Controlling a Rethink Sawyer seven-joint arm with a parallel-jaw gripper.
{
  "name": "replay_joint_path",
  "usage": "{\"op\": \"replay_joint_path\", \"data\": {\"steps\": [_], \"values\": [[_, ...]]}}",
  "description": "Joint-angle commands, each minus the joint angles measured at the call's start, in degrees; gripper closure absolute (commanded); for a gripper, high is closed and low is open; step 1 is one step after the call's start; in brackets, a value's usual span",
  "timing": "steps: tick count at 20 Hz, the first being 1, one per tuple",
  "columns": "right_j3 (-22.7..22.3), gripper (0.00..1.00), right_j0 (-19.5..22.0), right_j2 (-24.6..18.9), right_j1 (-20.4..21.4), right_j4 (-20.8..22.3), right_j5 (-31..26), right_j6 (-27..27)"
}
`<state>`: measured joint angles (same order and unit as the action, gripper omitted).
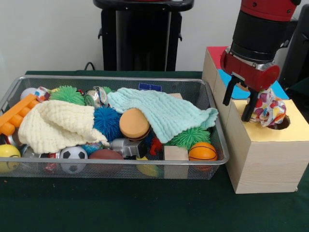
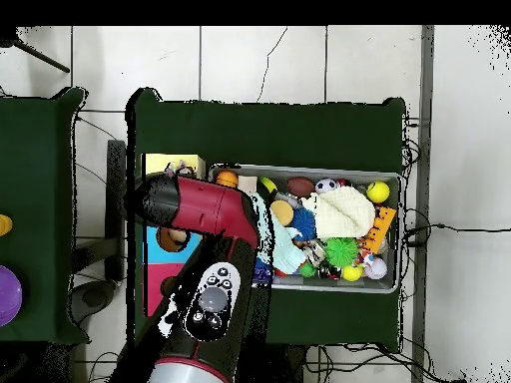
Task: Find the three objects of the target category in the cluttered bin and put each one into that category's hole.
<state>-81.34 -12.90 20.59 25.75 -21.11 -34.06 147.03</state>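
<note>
My gripper (image 1: 236,110) hangs over the pale wooden box (image 1: 263,162), right of the wire mesh bin (image 1: 120,164). Its fingers (image 1: 227,94) stand apart and hold nothing. One polka-dot fabric bundle (image 1: 267,108) lies against the outer side of the right finger, on the edge of the dark round hole (image 1: 283,124) in the yellow surround (image 1: 263,133). I see no other such bundle plainly among the bin's clutter. In the overhead view the arm (image 2: 205,214) covers the gripper and most of the box; the yellow surround (image 2: 160,165) and the bin (image 2: 389,284) show.
The bin holds a cream cloth (image 1: 55,124), a mint cloth (image 1: 161,112), blue (image 1: 106,122) and green (image 1: 189,137) spiky balls, a toy burger (image 1: 133,124), a small basketball (image 1: 202,152), a football (image 1: 73,155) and an orange plastic piece (image 1: 14,116). Blue (image 1: 231,82) and red (image 1: 216,52) surrounds lie farther back on the box.
</note>
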Motion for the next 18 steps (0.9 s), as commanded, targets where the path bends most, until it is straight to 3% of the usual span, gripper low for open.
{"op": "replay_joint_path", "data": {"steps": [1, 5, 11, 18], "values": [[-0.06, 0.0, 0.94, -2.31, -2.15, 1.03, -3.02, 6.85], [2.18, 0.0, 0.66, -1.58, -2.53, 1.11, -3.7, 7.34], [8.42, 0.0, -2.59, 7.81, -2.87, 4.47, -9.75, 8.81], [10.34, 0.0, -1.96, 8.89, 1.46, 4.4, -16.11, 5.18]]}}
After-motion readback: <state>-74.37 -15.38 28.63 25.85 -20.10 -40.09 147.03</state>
